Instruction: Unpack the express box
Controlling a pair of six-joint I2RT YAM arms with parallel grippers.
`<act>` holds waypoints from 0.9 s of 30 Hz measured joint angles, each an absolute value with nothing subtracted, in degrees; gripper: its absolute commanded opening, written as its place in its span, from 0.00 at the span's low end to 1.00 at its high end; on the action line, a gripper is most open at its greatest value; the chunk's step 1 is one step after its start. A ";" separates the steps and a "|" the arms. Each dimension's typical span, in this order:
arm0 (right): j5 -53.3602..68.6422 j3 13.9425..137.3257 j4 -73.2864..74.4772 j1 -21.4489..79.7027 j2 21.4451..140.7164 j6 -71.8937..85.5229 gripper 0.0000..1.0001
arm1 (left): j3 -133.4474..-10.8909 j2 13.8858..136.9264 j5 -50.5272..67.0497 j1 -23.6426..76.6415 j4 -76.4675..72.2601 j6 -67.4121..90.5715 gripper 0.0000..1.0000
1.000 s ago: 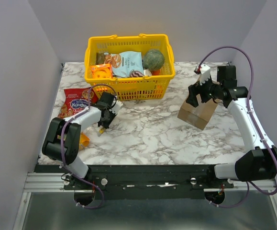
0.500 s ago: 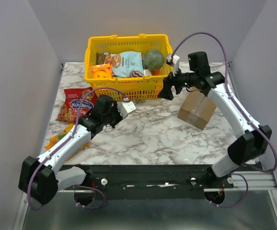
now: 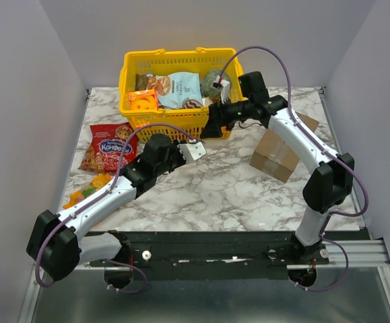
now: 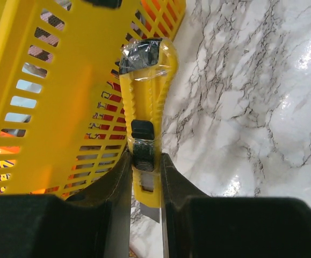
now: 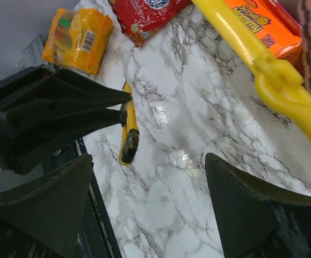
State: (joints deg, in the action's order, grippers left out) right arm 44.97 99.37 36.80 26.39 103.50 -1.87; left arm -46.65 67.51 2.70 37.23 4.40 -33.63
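The express box (image 3: 279,156), a brown carton with one flap up, stands at the right of the table, apart from both grippers. My left gripper (image 3: 180,148) is shut on a yellow utility knife (image 4: 147,107), its short blade end showing between the fingers; it hovers just in front of the yellow basket. My right gripper (image 3: 212,125) is open and empty, raised before the basket's front wall, left of the box and facing the left gripper. In the right wrist view, between the wide-open right gripper (image 5: 147,161), the knife (image 5: 128,131) sticks out of the left gripper (image 5: 53,113).
The yellow basket (image 3: 174,124) with snacks and a green ball stands at the back centre; its wall fills the left part of the left wrist view (image 4: 64,107). A red snack bag (image 3: 108,145) and an orange packet (image 3: 87,192) lie at the left. The marble table (image 3: 215,188) spreads between the arms.
My left arm has reached right and forward with the knife. My right arm has swung left, away from the box, to the basket's front near the left gripper.
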 measured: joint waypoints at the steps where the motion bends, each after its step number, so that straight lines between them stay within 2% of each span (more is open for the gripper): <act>1: 45.45 99.37 36.80 26.70 103.53 -1.63 0.91 | -46.65 67.51 2.37 37.56 4.10 -33.61 0.00; 12: 48.90 99.37 36.82 27.38 105.82 -0.86 0.79 | -47.00 67.79 -0.38 39.29 0.01 -33.34 0.00; 16: 49.45 99.37 36.80 27.38 106.48 -0.80 0.64 | -47.24 67.99 -0.51 39.92 -1.37 -33.17 0.00; 19: 50.04 99.37 36.67 27.38 106.52 -0.45 0.63 | -47.35 68.29 -0.47 40.29 -2.00 -33.15 0.00; 22: 50.54 99.37 36.29 27.40 106.52 -0.43 0.42 | -47.35 68.45 -0.47 40.40 -2.17 -33.12 0.00; 23: 50.72 99.37 36.14 27.40 106.52 -0.45 0.19 | -47.35 68.49 -0.49 40.42 -2.22 -33.06 0.00; 24: 50.87 99.37 36.05 27.40 106.52 -0.32 0.05 | -47.35 68.51 -0.49 40.42 -2.26 -32.99 0.00; 25: 51.09 99.37 35.92 27.40 106.52 -0.58 0.00 | -47.35 68.58 -0.49 40.42 -2.37 -32.95 0.00; 27: 50.65 99.35 35.70 27.38 106.52 0.45 0.00 | -47.42 68.69 -0.71 40.42 -2.55 -32.86 0.01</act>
State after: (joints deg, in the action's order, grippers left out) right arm 50.65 99.35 35.70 27.38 106.52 0.45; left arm -47.42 68.69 -0.71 40.42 -2.55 -32.86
